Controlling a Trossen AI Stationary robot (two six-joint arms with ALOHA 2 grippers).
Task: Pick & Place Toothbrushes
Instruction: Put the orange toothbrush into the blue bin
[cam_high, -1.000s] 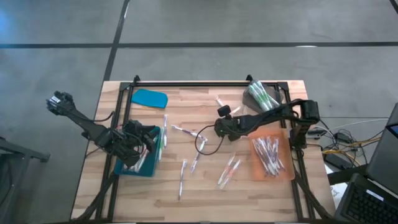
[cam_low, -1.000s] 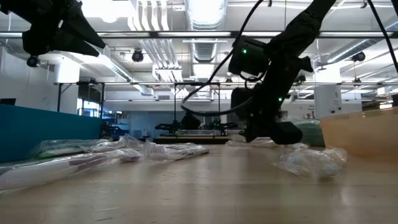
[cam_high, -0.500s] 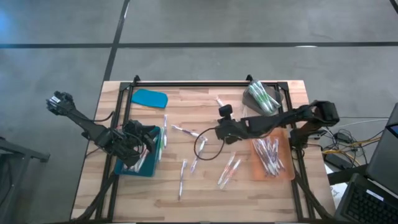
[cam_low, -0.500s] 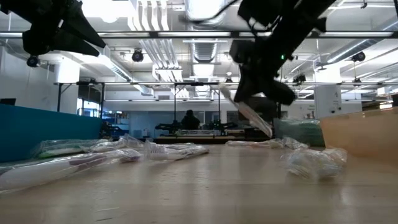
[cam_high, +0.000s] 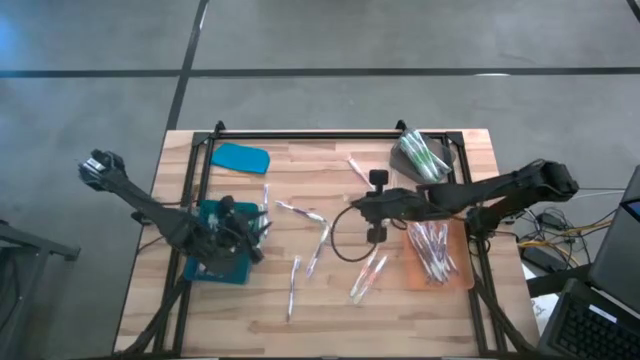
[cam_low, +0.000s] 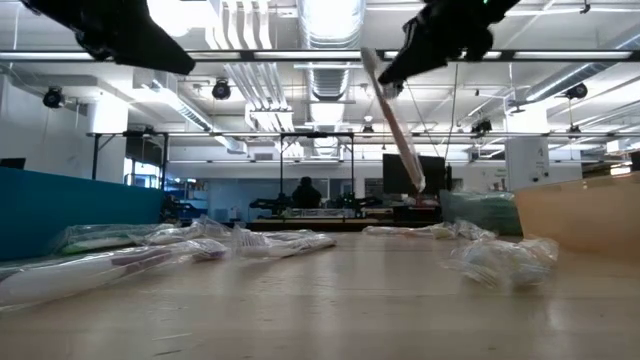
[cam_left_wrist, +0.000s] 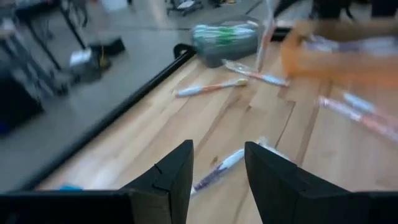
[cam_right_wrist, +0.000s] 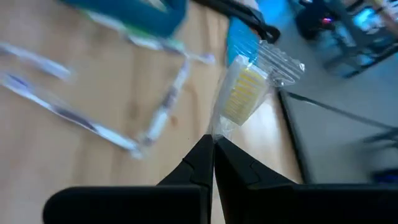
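Observation:
My right gripper hangs above the table's middle, shut on a wrapped toothbrush with yellow bristles, which slants down below it in the low view. My left gripper is open with nothing between its fingers and hangs over the teal tray at the left. Several more toothbrushes lie flat on the wood, and others fill the orange tray. My right gripper pinches the toothbrush in its clear wrapper just beside the bristle head, between the two fingertips. The fingers slant downward from the table's right side. The toothbrush hangs tilted, lifted clear of the table.
A blue lid lies at the far left. A grey bin with green toothbrushes stands at the far right. A black cable loop hangs under the right arm. Loose toothbrushes lie near the front middle.
My right gripper has risen from the table, staying shut, and has rolled. The toothbrush has come up with it, from lying on the wood to hanging tilted high above it. My left gripper has rolled and shifted a little toward the table's right.

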